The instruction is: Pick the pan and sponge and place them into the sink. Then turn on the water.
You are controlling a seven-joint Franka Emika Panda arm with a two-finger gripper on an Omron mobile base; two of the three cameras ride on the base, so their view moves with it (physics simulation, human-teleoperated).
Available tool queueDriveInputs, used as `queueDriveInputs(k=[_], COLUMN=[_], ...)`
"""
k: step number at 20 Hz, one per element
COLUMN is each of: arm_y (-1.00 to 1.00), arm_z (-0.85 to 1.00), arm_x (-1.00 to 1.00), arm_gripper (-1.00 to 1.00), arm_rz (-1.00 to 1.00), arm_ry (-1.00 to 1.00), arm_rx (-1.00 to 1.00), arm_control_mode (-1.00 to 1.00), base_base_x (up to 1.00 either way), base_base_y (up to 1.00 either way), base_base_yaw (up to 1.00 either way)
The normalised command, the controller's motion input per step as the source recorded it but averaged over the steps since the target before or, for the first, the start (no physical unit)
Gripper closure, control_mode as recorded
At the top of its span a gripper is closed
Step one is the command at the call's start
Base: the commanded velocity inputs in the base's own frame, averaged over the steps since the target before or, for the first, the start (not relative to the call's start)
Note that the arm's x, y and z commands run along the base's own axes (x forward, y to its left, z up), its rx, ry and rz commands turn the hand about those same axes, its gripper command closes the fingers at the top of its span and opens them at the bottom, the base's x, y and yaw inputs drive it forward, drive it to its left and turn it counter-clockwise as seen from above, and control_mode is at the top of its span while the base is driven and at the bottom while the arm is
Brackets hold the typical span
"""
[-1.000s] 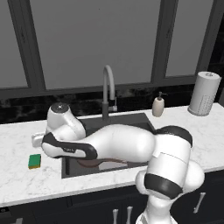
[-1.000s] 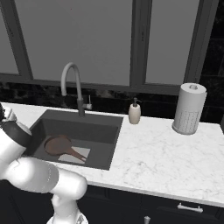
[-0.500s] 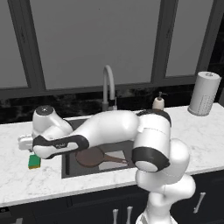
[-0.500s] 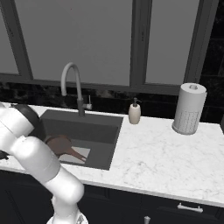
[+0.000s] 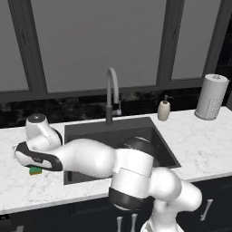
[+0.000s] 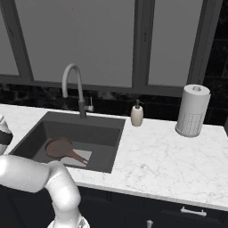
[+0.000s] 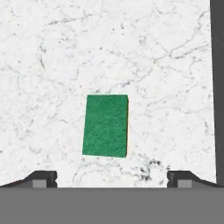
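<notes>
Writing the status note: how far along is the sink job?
Done: pan lies in the sink. In hand: open gripper hovers over the sponge, which lies on the counter, not yet gripped. Left: sponge into the sink, then faucet on; no water visible.

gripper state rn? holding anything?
Gripper: open, jaws spread wide, holding nothing. It hangs over the sponge, which lies flat on the marble counter, not touched.

Grey windows [image 6: 102, 40] (dark-framed) above white marble counter [image 6: 164, 156]
</notes>
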Motion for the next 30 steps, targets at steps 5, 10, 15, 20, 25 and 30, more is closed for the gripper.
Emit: queueDriveInputs(k=[5, 10, 15, 20, 25, 30], arm_y=[0.04, 0.0, 0.0, 0.0, 0.02, 0.21], arm_z=[-0.32, -0.25, -0.27, -0.36, -0.3, -0.1], arm_x=[0.12, 0.0, 0.0, 0.14, 0.33, 0.35], arm_gripper=[-1.0, -1.0, -1.0, -1.0, -1.0, -1.0], arm_rz=[-0.02, 0.0, 0.0, 0.01, 0.05, 0.07], arm_ry=[0.02, 0.0, -0.01, -0.04, -0.09, -0.05], arm_rx=[-0.05, -0.02, 0.0, -0.01, 0.0, 0.0], arm_control_mode=[-1.0, -1.0, -1.0, -1.0, -1.0, -1.0], base_base_x=[0.0, 0.0, 0.0, 0.0, 0.0, 0.0], base_base_y=[0.0, 0.0, 0.0, 0.0, 0.0, 0.0], base_base_yaw=[0.0, 0.0, 0.0, 0.0, 0.0, 0.0])
